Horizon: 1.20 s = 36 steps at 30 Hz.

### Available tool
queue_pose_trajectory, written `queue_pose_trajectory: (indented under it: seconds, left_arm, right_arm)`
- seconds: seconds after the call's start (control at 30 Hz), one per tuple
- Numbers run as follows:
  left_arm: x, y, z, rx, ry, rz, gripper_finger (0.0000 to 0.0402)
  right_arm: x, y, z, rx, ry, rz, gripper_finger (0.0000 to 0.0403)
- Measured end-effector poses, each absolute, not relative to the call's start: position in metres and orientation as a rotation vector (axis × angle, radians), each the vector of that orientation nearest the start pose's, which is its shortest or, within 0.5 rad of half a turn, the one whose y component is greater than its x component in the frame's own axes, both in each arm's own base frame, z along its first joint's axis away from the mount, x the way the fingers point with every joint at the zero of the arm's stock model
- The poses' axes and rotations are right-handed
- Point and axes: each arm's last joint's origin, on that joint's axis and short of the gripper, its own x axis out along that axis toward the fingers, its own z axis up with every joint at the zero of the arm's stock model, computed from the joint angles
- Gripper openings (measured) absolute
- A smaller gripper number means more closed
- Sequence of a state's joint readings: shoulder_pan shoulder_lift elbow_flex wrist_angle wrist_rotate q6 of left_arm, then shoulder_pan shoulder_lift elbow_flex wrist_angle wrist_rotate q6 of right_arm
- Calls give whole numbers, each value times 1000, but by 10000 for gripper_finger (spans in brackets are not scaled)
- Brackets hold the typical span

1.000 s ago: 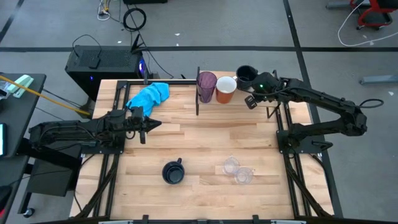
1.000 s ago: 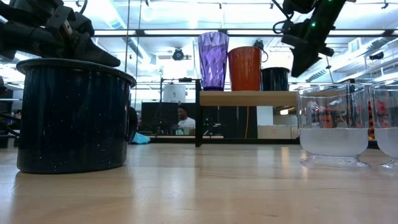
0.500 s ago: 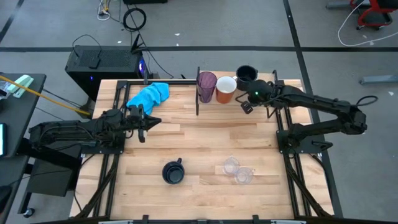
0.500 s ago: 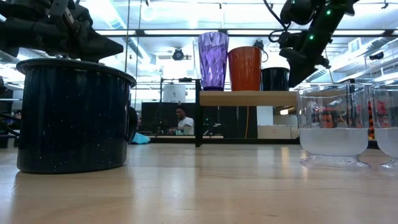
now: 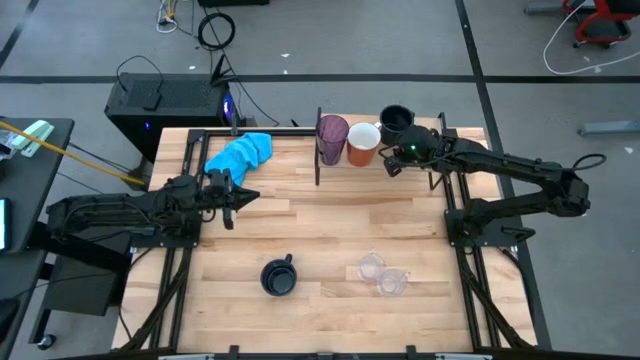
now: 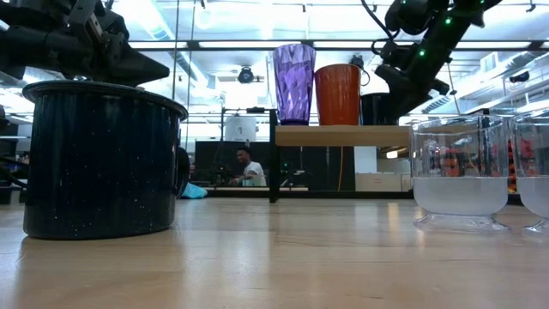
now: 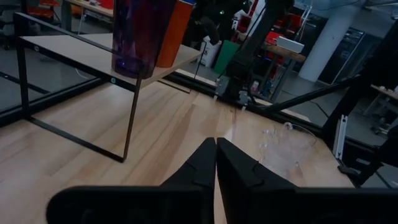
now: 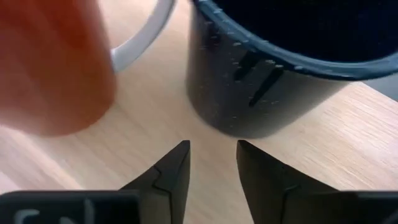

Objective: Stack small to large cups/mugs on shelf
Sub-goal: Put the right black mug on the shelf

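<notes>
On the light wood shelf [image 6: 343,136] stand a purple tumbler [image 5: 332,138], an orange mug [image 5: 363,142] and a navy mug [image 5: 397,121] in a row. My right gripper [image 8: 211,162] is open and empty over the shelf, just short of the navy mug's wall [image 8: 280,68], with the orange mug [image 8: 50,68] beside it. A second navy mug [image 5: 279,277] and two clear cups [image 5: 372,267] [image 5: 392,283] stand on the tabletop's near part. My left gripper [image 5: 240,198] is shut and empty above the table's left part.
A bright blue cloth [image 5: 240,153] lies at the far left of the table. The shelf's thin black uprights [image 5: 319,150] stand at its ends. Bare tabletop lies between the shelf and the near mug and cups.
My right gripper has gone down and toward the table's left, from beside the navy mug on the shelf to just in front of it. It has opened wider. The cups and mugs have not moved.
</notes>
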State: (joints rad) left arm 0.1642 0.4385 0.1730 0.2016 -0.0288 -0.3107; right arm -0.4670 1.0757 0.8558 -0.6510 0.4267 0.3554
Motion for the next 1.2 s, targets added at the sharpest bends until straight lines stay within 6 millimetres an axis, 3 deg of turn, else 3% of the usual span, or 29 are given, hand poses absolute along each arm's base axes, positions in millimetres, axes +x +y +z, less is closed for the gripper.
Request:
queue_pose_trajectory:
  seconds: [0.47, 1.2]
  left_arm:
    - [128, 22, 203, -313, 29, 201, 17]
    - [128, 22, 204, -305, 23, 200, 17]
  right_arm:
    - [183, -107, 272, 342, 669, -1033, 198]
    - [183, -112, 275, 300, 636, -1070, 181]
